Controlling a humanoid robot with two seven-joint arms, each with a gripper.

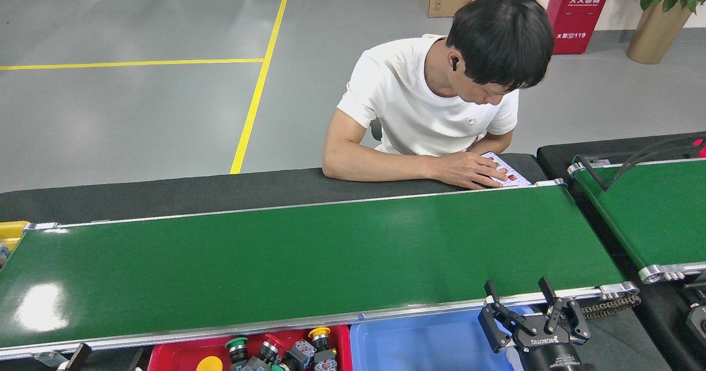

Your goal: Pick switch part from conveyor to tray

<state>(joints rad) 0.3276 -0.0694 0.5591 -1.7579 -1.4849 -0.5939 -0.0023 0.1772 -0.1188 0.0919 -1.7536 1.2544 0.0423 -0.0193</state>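
The dark-green conveyor [309, 249] runs across the view, and no switch part shows on its belt. The red tray [182, 354] sits below the near rail at the bottom edge. In it lie several switch parts, among them a green-capped one [237, 343], a red-capped one [272, 342] and a yellow-capped one [319, 333]. My right gripper [515, 284] is open and empty, its fingers reaching up over the near rail at the belt's right end. Only dark tips of my left gripper [80, 354] show at the bottom left edge.
A blue bin [430, 343] stands right of the red tray. A person leans on the black table behind the belt, a hand [469, 170] resting on a card. A second green conveyor [656, 211] lies at the right and a yellow bin [11, 230] at the far left.
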